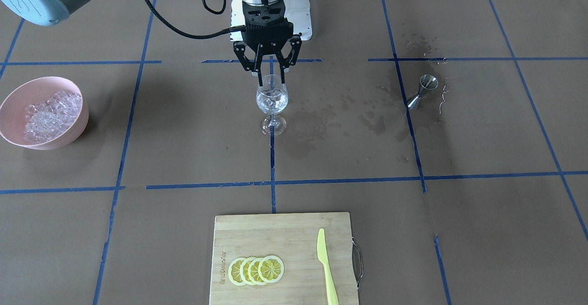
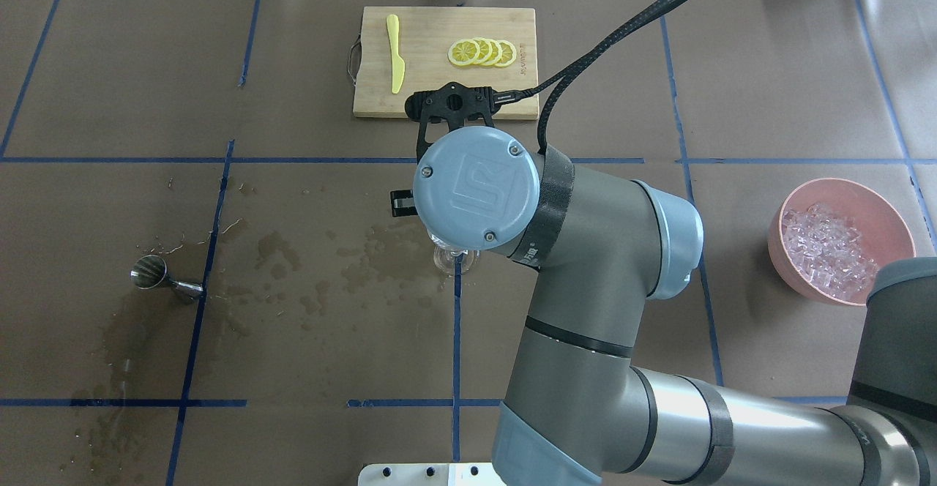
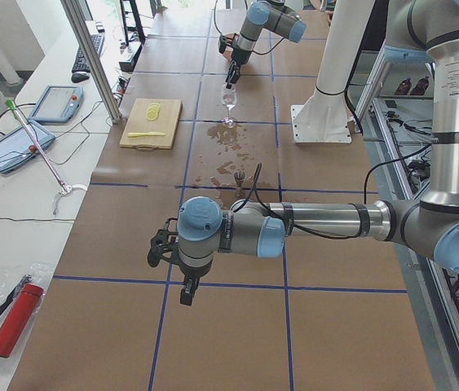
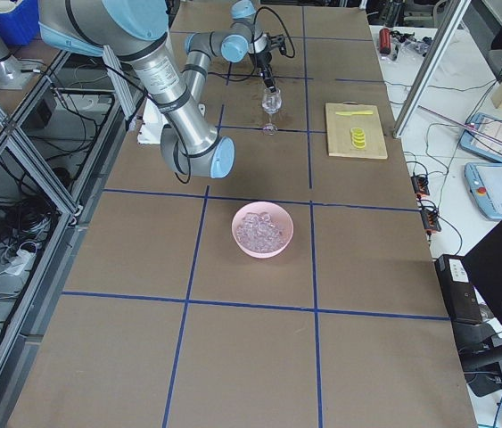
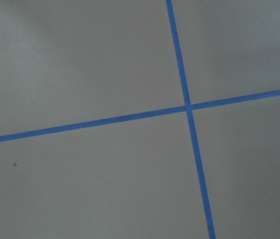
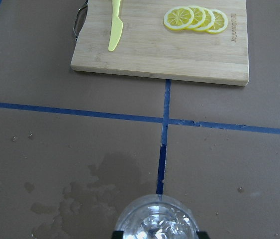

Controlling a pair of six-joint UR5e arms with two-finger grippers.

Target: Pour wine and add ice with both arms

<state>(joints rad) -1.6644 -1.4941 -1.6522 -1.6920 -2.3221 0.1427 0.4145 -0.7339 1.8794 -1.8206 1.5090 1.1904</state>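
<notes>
A clear stemmed wine glass point(image 1: 272, 102) stands at the table's middle with ice cubes inside. I cannot tell whether wine is in it. My right gripper point(image 1: 271, 71) hangs open directly over its rim, fingers spread and empty. The right wrist view looks straight down on the glass point(image 6: 157, 221) at its bottom edge. More ice point(image 1: 48, 112) is heaped in a pink bowl point(image 1: 41, 81). My left gripper point(image 3: 172, 262) shows only in the exterior left view, high over bare paper far from the glass. I cannot tell whether it is open or shut.
A steel jigger point(image 1: 422, 91) lies on its side among wet patches point(image 1: 321, 121) on the brown paper. A bamboo cutting board point(image 1: 275, 236) carries several lemon slices point(image 1: 256, 269) and a yellow knife point(image 1: 325, 261). Blue tape lines point(image 5: 187, 107) cross the table.
</notes>
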